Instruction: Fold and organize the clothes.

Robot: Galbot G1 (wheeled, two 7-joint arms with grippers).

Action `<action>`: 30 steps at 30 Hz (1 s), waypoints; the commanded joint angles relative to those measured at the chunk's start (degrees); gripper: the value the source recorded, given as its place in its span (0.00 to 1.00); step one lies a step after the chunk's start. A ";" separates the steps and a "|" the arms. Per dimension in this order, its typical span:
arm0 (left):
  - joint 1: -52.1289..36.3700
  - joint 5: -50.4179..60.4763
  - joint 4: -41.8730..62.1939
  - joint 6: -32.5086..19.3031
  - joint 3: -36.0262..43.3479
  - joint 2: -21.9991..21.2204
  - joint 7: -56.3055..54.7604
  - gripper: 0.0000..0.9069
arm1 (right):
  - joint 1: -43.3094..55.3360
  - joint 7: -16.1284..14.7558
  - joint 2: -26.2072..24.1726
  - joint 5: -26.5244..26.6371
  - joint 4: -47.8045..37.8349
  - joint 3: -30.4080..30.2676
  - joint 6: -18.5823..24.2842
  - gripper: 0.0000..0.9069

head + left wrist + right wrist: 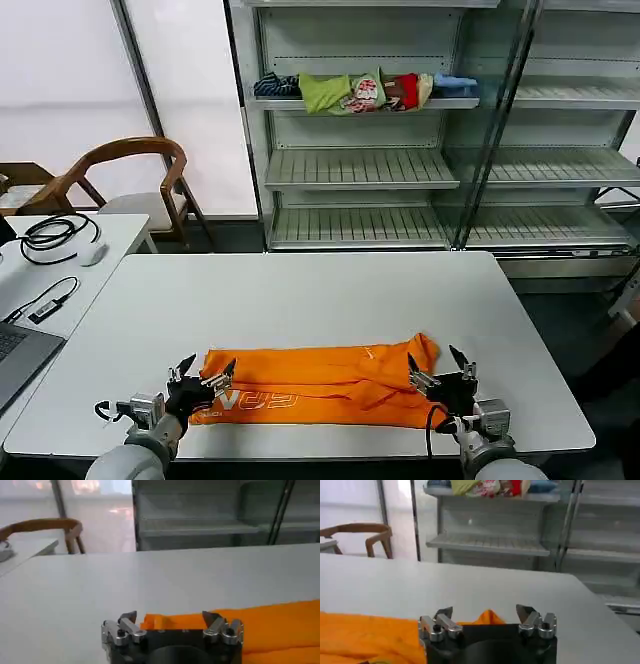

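The left tool (203, 377) sits at the near left end of the orange T-shirt (320, 385), jaws spread wide and gripping nothing, its tips just at the cloth's edge. The one T-shirt lies as a long folded band on the white surface (300, 290), close to the near edge, its long axis running left to right between the two tools. The right tool (441, 374) mirrors the left at the right end, likewise wide open and empty. Each arm is nearest its own end, so the next fold likely needs both. Count: one T-shirt, two tools.
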 commanded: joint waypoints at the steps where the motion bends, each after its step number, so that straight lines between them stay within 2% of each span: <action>1: -1.08 -4.40 1.29 -0.89 3.99 -1.10 -13.42 1.00 | -2.21 -0.15 -0.01 -0.19 3.72 5.20 0.86 1.00; 15: -1.97 -4.48 4.36 -0.40 5.20 -1.85 -13.13 1.00 | -1.20 -0.03 0.44 -1.41 1.49 3.48 1.20 1.00; 16: -2.04 -4.46 4.43 -0.40 5.27 -1.93 -13.17 0.88 | -1.07 0.00 0.44 -1.43 1.37 3.33 1.18 1.00; 17: -2.06 -4.45 4.47 -0.39 5.29 -2.00 -13.16 0.57 | -0.96 0.01 0.44 -1.54 1.29 3.14 1.18 1.00; 19: -2.03 -4.47 4.32 -0.23 5.34 -1.96 -13.16 0.04 | -0.78 0.03 0.42 -1.63 1.16 2.95 1.19 1.00; 20: -1.98 -4.49 4.25 -0.28 5.43 -1.90 -13.16 0.02 | -0.71 0.04 0.41 -1.64 1.07 2.89 1.19 1.00; 30: -1.73 -4.22 3.99 -0.12 6.65 -1.77 -12.71 0.02 | -0.23 0.16 0.32 -1.68 0.36 2.71 1.19 1.00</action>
